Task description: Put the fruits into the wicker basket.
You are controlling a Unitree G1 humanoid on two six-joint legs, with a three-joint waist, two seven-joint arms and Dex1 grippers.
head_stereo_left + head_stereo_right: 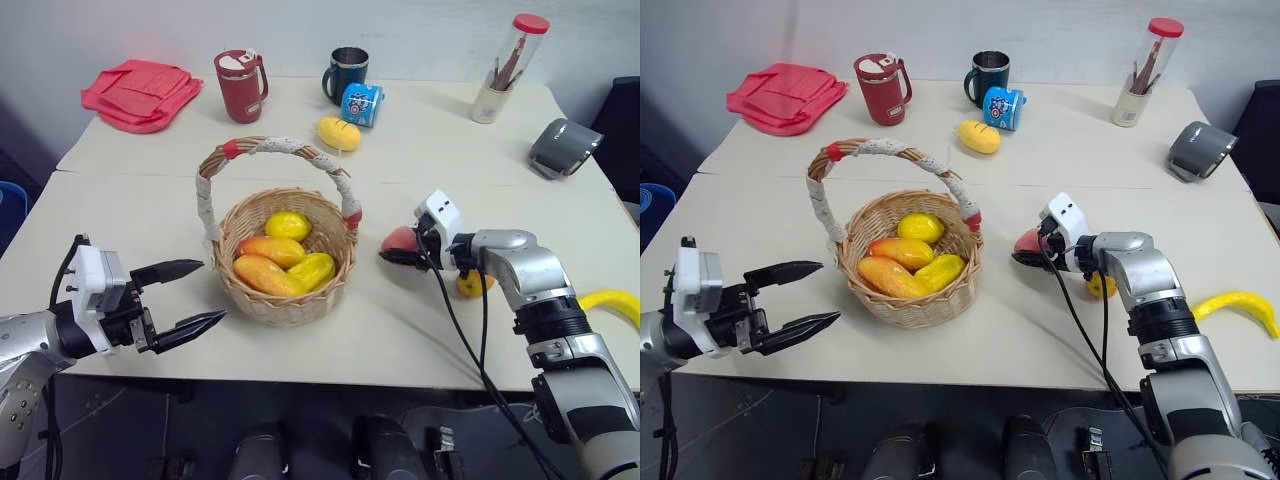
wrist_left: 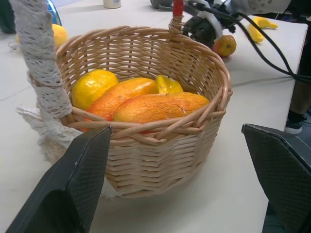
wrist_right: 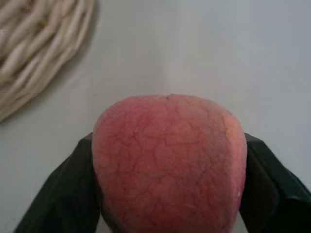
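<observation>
The right gripper (image 1: 402,250) has its two fingers against the sides of the pink peach (image 3: 167,160), just beside the wicker basket (image 1: 288,300) on the side away from the left gripper (image 1: 190,297), which hangs with its fingers spread wide and nothing between them, close to the basket's near wall. The main risk, as I judge it, is the peach: it is round and smooth, pinched only at its flanks, so it could squirt out on lifting and roll across the table. The tall cloth-wrapped handle (image 1: 285,150) arches over the basket, and a carry from the side could knock it or push the light basket along. Inside the basket lie two orange-yellow mangoes (image 1: 268,262), a lemon (image 1: 288,224) and another yellow fruit (image 1: 312,270). Outside the basket wait a small orange fruit (image 1: 470,285) and a banana (image 1: 612,300) beyond the right arm, and a yellow fruit (image 1: 338,133) behind the basket near the mugs (image 1: 345,72).
</observation>
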